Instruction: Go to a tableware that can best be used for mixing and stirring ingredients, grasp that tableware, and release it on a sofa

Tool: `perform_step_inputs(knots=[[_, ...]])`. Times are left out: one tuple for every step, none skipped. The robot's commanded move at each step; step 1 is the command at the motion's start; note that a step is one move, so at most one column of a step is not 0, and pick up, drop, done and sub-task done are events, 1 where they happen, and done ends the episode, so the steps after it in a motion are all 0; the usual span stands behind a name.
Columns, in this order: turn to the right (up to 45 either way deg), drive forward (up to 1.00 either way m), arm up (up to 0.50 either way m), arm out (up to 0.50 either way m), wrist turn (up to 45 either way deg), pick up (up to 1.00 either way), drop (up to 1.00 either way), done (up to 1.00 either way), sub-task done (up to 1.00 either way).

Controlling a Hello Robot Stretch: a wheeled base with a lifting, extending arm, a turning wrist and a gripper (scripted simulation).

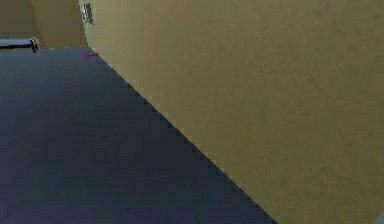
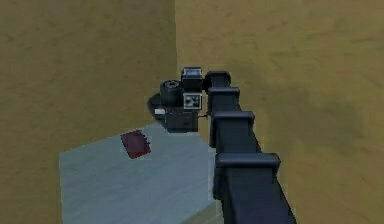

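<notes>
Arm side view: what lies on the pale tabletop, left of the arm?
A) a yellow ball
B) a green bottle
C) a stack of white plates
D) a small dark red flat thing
D: a small dark red flat thing lies on the pale tabletop, left of the dark arm.

A pale grey tabletop (image 2: pixel 105 185) fills the lower left of the arm side view, set in a corner of yellow walls, with a small flat dark red item (image 2: pixel 135 145) lying near its far edge. In the forward view, a dark blue-grey floor (image 1: pixel 100 140) runs along a yellow wall, a tiny pink object (image 1: pixel 90 55) resting at its far end.
</notes>
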Motion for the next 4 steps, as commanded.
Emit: perform_step_inputs(knots=[[0.0,0.0,0.0,0.0,-45.0,0.0,0.0,0.0,0.0],[0.0,0.0,0.0,0.0,-45.0,0.0,0.0,0.0,0.0],[0.0,0.0,0.0,0.0,-33.0,0.0,0.0,0.0,0.0],[0.0,0.0,0.0,-0.22,0.0,0.0,0.0,0.0,0.0]])
